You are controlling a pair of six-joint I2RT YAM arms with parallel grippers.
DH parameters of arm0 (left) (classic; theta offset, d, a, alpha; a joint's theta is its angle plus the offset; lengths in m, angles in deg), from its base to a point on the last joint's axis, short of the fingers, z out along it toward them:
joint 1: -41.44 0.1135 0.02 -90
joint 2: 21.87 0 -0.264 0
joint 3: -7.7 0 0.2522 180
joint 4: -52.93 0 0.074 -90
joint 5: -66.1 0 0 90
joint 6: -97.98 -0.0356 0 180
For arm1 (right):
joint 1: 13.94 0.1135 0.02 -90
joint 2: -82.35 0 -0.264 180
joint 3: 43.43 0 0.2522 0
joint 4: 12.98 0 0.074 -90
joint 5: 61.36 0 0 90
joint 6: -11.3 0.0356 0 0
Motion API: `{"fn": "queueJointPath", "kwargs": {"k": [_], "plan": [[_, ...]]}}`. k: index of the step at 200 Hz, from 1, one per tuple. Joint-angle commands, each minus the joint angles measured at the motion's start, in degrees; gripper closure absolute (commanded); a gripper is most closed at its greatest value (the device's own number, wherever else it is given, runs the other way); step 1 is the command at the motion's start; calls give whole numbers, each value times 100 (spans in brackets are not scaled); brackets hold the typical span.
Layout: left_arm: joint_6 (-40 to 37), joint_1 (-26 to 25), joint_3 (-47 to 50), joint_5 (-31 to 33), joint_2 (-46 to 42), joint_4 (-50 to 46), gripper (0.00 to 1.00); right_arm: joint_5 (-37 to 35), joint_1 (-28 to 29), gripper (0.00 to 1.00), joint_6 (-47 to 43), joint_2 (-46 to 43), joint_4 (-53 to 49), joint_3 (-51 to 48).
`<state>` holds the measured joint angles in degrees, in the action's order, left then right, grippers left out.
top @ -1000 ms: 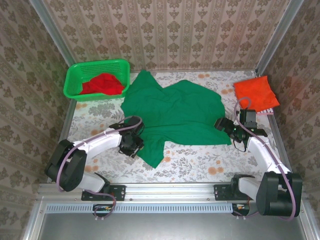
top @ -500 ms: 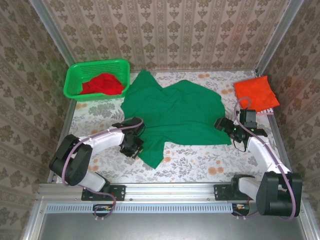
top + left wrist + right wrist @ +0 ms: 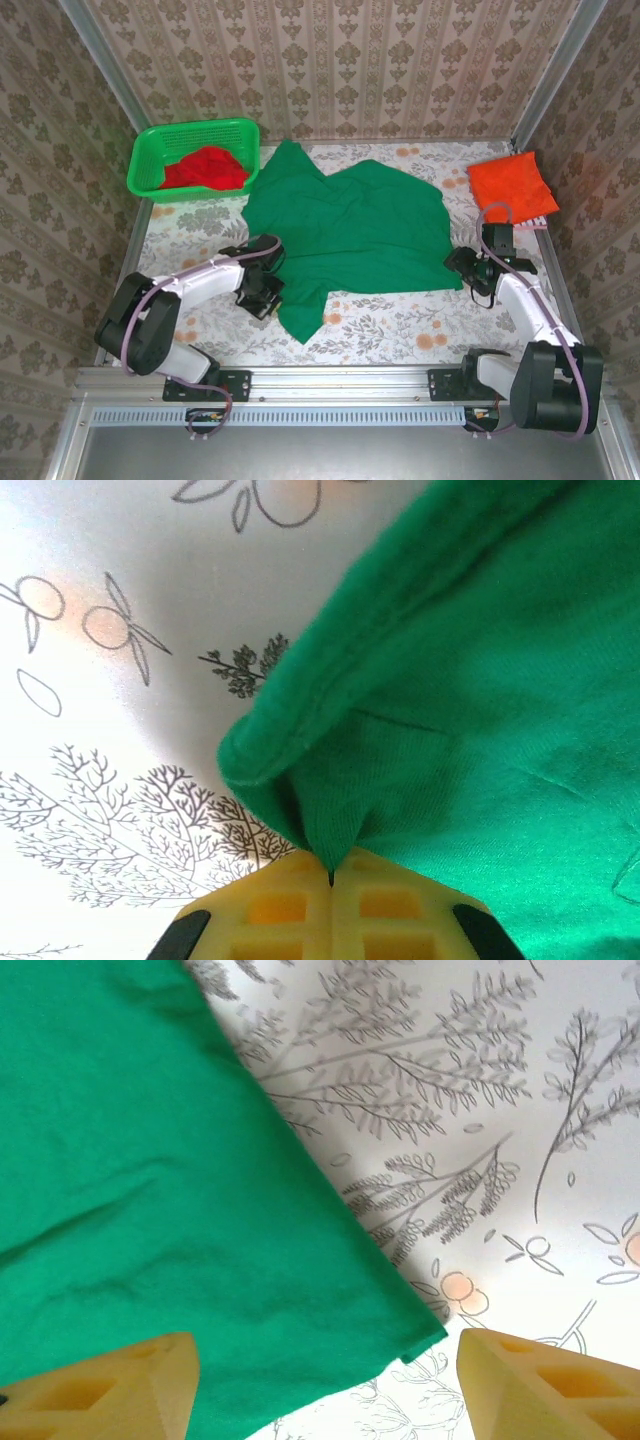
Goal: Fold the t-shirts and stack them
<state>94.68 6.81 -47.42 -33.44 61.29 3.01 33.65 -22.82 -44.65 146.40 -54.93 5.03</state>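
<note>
Tight on dark green t-shirt (image 3: 480, 680), left claw (image 3: 331, 878) in plain view.

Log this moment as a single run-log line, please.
left claw: shut on green shirt edge | right claw: open, astride its corner | orange shirt: folded, far right | red shirt: in basket
</note>
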Motion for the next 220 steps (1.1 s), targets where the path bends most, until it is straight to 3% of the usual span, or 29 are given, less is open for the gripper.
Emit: {"fn": "queueJointPath", "kwargs": {"k": [1, 56, 109, 149, 197, 220], "plan": [[-101, 196, 189, 153, -283, 71, 100, 457, -52, 32, 550, 143, 98, -265], [-242, 485, 187, 189, -668, -206, 100, 1961, -59, 30, 1876, 551, 1365, -749], [-333, 758, 352, 276, -1127, -409, 100, 1544, -206, 30, 1655, 912, 1515, -678], [-447, 1052, 495, 250, -1323, -516, 100, 1177, -649, 32, 1291, 1110, 1540, -353], [-523, 1160, 513, 251, -1337, -566, 100, 1447, -983, 46, 1201, 1406, 1726, -73], [-517, 1196, 515, 250, -1362, -580, 100, 1596, -1129, 63, 1209, 1373, 1824, -42]]}}
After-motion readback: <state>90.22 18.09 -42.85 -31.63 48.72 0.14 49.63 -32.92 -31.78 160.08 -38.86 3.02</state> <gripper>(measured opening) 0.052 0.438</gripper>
